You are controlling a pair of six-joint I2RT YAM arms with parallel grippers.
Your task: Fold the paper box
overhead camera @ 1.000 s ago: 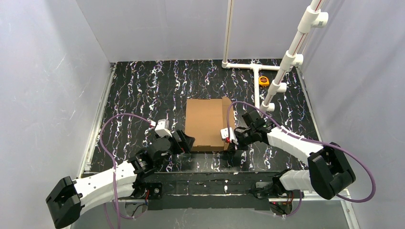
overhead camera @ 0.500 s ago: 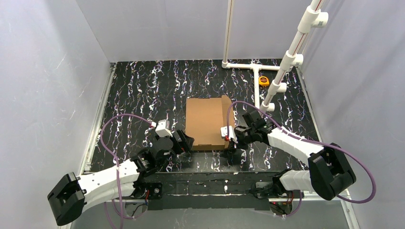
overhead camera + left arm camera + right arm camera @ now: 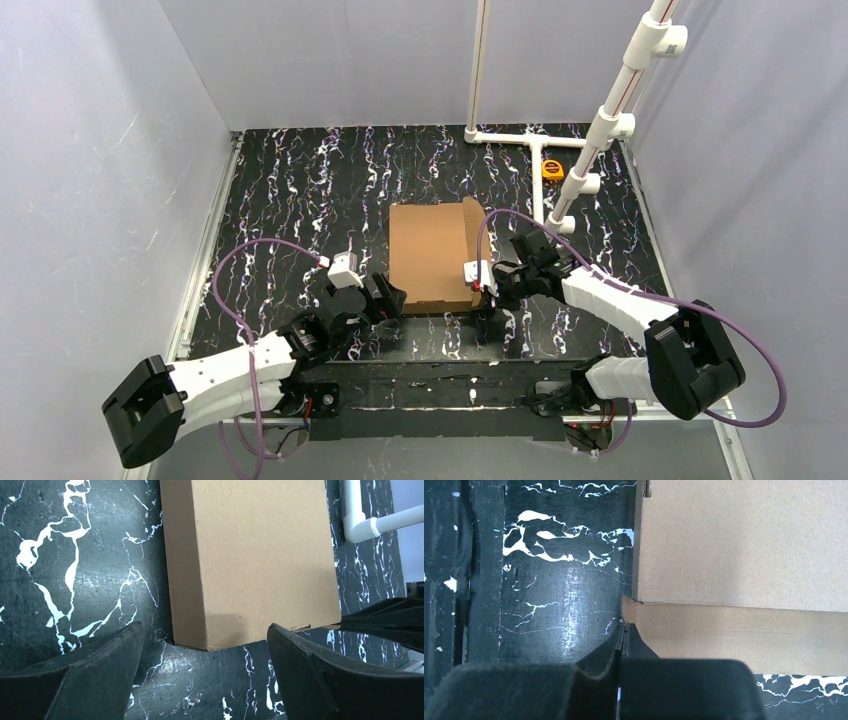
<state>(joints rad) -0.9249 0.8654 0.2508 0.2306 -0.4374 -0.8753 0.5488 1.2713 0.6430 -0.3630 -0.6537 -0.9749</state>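
The paper box (image 3: 432, 255) is a shallow brown cardboard box lying closed and flat on the black marbled table. My left gripper (image 3: 392, 297) stands open at its near left corner. In the left wrist view that corner of the box (image 3: 250, 555) points into the gap of the left gripper (image 3: 205, 672), touching neither finger. My right gripper (image 3: 487, 290) is shut at the near right corner. In the right wrist view the right gripper (image 3: 624, 627) has its closed tips against the end of the box's side wall (image 3: 734, 630), with the thin cardboard edge between the fingers.
A white PVC pipe frame (image 3: 590, 150) rises at the back right, its foot also showing in the left wrist view as white pipe (image 3: 360, 520). A yellow tape measure (image 3: 552, 169) lies beside it. Pale walls close in the table on three sides.
My right gripper has crept a little farther from the bases along the box's right side, and the box has slid slightly away. The left gripper has shifted slightly right.
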